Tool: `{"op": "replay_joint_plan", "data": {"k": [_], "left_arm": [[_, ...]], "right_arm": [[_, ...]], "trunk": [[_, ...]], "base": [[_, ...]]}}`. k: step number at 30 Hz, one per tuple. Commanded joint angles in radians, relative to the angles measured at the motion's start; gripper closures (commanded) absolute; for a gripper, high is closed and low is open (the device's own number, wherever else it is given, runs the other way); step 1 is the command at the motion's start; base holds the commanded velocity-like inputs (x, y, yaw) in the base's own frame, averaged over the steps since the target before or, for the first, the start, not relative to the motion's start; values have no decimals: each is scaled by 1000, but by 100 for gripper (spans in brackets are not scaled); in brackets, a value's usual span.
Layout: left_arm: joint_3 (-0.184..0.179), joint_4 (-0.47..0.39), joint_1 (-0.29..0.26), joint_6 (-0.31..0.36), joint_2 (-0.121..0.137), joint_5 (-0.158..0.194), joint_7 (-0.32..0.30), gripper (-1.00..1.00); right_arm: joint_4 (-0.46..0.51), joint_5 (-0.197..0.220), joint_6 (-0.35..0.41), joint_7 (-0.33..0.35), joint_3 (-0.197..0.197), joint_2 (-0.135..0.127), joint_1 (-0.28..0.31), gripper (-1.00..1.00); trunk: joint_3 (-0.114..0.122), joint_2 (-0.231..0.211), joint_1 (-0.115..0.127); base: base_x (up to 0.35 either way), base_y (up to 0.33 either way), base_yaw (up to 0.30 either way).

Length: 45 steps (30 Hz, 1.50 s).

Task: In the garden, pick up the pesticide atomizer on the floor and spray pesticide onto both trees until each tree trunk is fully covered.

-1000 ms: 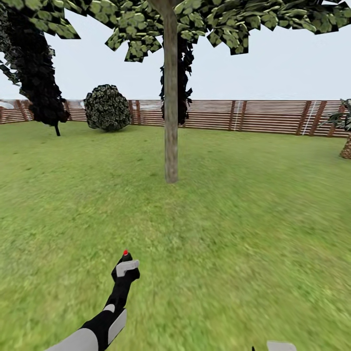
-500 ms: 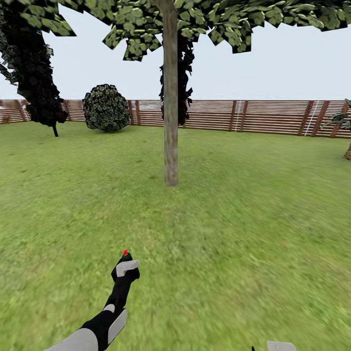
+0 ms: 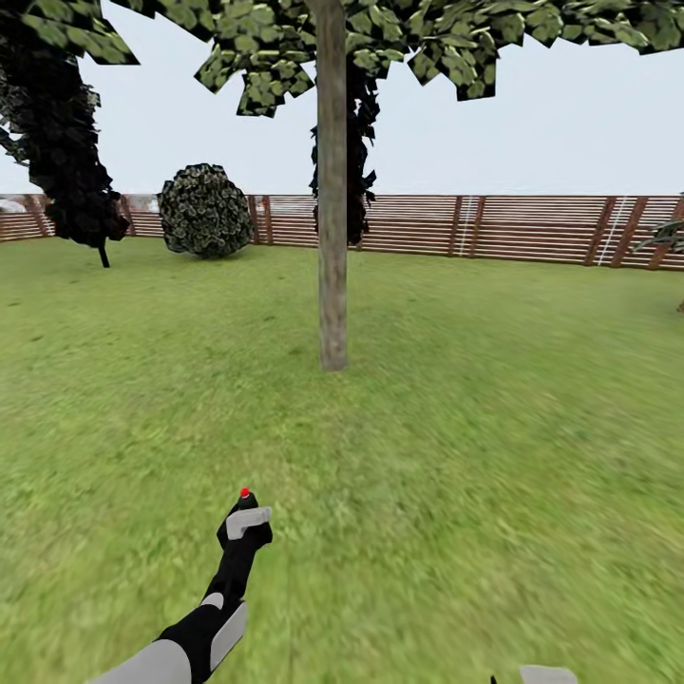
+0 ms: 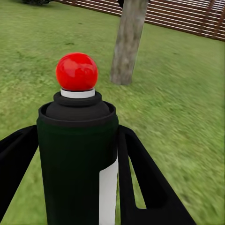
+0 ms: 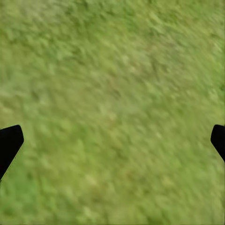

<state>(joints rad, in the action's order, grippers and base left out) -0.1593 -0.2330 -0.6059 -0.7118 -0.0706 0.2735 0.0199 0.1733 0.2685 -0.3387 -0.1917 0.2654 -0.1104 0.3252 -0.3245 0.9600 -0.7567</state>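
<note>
My left gripper (image 3: 245,524) is shut on the pesticide atomizer (image 3: 244,513), a black bottle with a white label and a red ball on top, held upright low over the lawn. In the left wrist view the atomizer (image 4: 77,154) stands between the two black fingers (image 4: 143,183). One tree rises straight ahead, its grey-brown trunk (image 3: 332,209) bare up to a leafy canopy (image 3: 418,38); the trunk (image 4: 127,42) also shows beyond the bottle. My right gripper (image 5: 112,140) hangs open over bare grass, with its top just visible (image 3: 546,674) at the head view's lower edge.
A brown slat fence (image 3: 532,228) bounds the far side of the lawn. A round shrub (image 3: 204,211) and a dark narrow tree (image 3: 66,142) stand at the back left, and another dark tree (image 3: 359,161) stands behind the trunk. Palm fronds (image 3: 670,233) show at the right edge.
The whole view has crept forward toward the tree, whose trunk base now sits slightly lower in the picture. Both arms hold the same pose, and the left gripper still grips the atomizer.
</note>
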Motion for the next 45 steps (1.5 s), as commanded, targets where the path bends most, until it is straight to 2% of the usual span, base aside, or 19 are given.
{"op": "replay_joint_plan", "data": {"k": [1, 45], "left_arm": [[0, 0, 0, 0, 0, 0, 0, 100], [0, 0, 0, 0, 0, 0, 0, 100]], "right_arm": [[0, 0, 0, 0, 0, 0, 0, -100], [0, -2, 0, 0, 0, 0, 0, -100]], "trunk": [[0, 0, 0], [0, 0, 0]], "base": [[350, 0, 0], [350, 0, 0]]}}
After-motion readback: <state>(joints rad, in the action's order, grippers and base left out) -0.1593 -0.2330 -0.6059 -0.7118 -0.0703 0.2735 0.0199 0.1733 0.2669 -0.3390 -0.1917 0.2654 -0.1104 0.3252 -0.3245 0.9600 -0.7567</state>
